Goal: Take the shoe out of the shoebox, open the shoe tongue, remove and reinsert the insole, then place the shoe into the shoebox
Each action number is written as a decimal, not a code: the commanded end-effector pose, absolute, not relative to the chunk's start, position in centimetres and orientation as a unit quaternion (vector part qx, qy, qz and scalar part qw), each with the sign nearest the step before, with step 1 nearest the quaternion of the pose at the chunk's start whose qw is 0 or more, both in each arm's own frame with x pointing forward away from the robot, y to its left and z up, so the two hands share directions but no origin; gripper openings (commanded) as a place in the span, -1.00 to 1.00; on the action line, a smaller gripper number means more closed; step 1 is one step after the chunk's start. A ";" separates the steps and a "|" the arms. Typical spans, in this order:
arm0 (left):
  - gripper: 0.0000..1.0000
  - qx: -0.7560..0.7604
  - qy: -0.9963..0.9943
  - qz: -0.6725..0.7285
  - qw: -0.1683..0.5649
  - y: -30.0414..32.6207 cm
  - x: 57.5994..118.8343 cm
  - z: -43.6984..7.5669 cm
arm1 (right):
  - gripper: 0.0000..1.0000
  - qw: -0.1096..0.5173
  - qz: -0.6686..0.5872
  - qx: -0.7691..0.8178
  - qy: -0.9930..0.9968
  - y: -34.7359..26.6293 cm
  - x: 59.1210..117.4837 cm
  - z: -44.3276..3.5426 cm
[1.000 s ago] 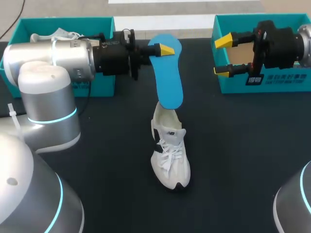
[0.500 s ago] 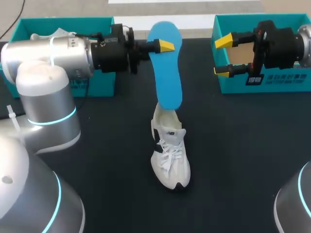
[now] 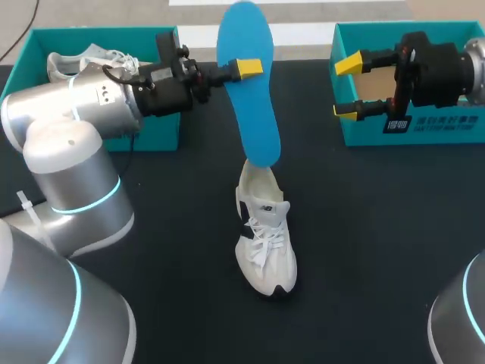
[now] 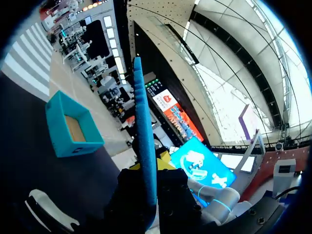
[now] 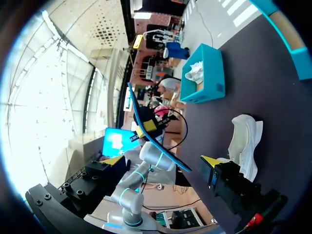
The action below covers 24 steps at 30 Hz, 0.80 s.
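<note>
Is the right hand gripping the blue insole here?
No, the blue insole is clamped in the left hand, while the right hand hangs open and empty by the right shoebox.

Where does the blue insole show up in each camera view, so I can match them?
Head view: the blue foam insole stands upright at centre, pinched by the left gripper, its lower end at the white sneaker.
Left wrist view: edge-on, clamped in that gripper.
Right wrist view: a thin tilted blue strip beside the white sneaker.
Shared landmark: the white sneaker, in all three.
</note>
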<state>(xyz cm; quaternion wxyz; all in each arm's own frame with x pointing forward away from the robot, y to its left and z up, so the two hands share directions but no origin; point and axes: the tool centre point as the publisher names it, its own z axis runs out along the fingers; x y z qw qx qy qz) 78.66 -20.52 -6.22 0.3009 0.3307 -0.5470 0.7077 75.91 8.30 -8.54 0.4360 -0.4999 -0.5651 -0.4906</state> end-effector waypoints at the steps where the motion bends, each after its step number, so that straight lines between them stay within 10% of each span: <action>1: -1.00 0.010 -0.581 0.813 0.034 -20.7 79.2 -6.2 | 1.00 0.436 -0.490 -0.500 -0.565 8.5 76.0 -8.6; 8: -1.00 -0.148 -0.610 0.772 -0.097 -20.5 79.6 -5.9 | 1.00 0.436 -0.490 -0.500 -0.565 8.5 76.0 -8.6; 24: -1.00 -0.124 -0.615 0.774 -0.090 -20.4 79.2 -5.5 | 1.00 0.436 -0.490 -0.500 -0.565 8.5 76.0 -8.6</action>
